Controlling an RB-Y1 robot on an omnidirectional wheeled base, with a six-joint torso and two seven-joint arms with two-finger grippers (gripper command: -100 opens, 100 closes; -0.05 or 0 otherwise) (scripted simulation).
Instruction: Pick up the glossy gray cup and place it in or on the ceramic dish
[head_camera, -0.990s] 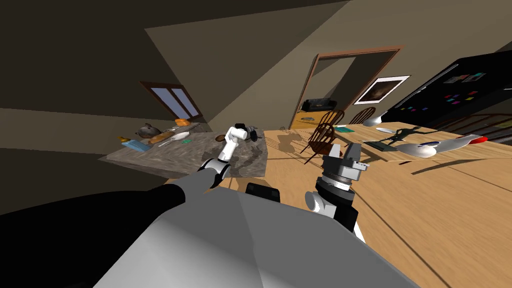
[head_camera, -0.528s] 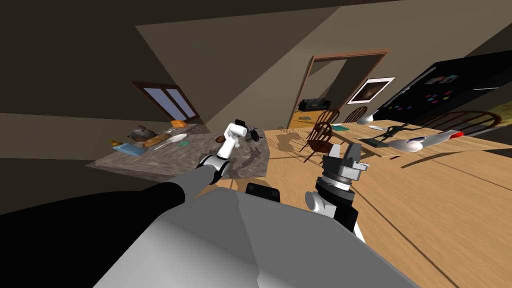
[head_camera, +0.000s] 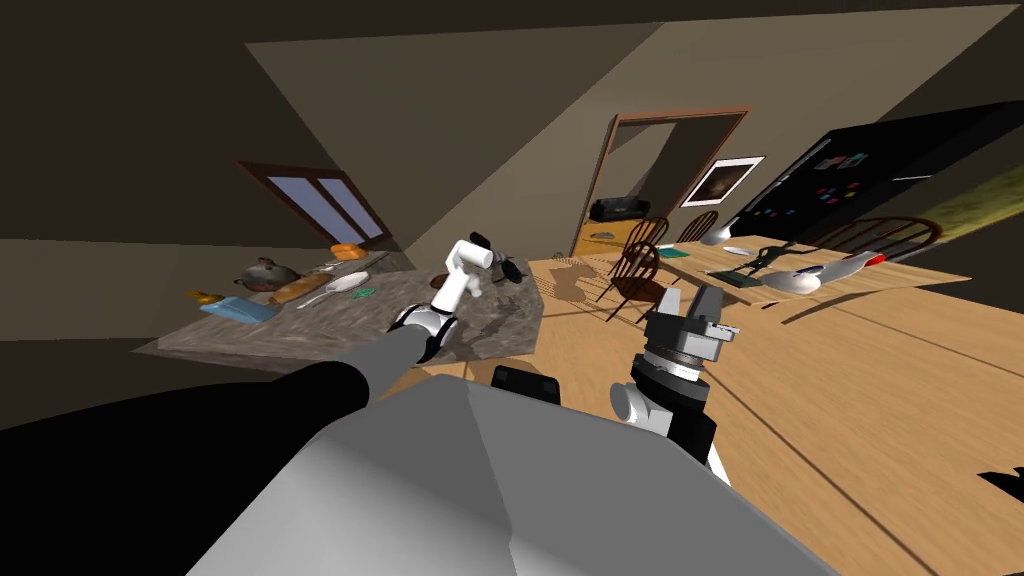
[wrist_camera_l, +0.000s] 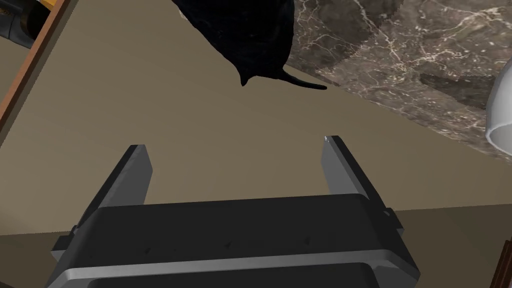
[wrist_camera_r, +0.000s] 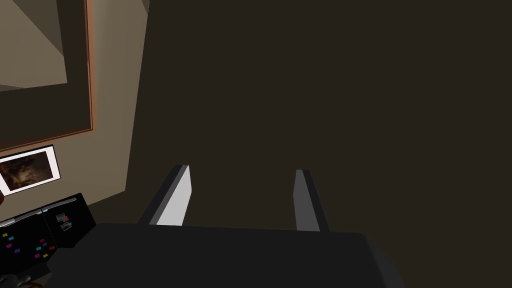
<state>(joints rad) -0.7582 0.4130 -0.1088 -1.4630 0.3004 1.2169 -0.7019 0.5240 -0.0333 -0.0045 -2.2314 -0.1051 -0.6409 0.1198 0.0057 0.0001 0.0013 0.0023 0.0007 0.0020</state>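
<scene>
Our left gripper (wrist_camera_l: 233, 143) hangs near the edge of the dark veined marble counter (wrist_camera_l: 440, 45), blades apart and empty. What we take for the glossy pale grey cup (wrist_camera_l: 500, 117) sits on that counter, off to one side of it and untouched. Our right gripper (wrist_camera_r: 242, 170) is likewise spread and empty, so the grasp, the lift and the placing in the ceramic dish, which we cannot pick out, are all left to do.

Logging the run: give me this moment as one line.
left gripper open, empty, at counter | cup off to its side, ungrasped | right gripper open, empty
</scene>
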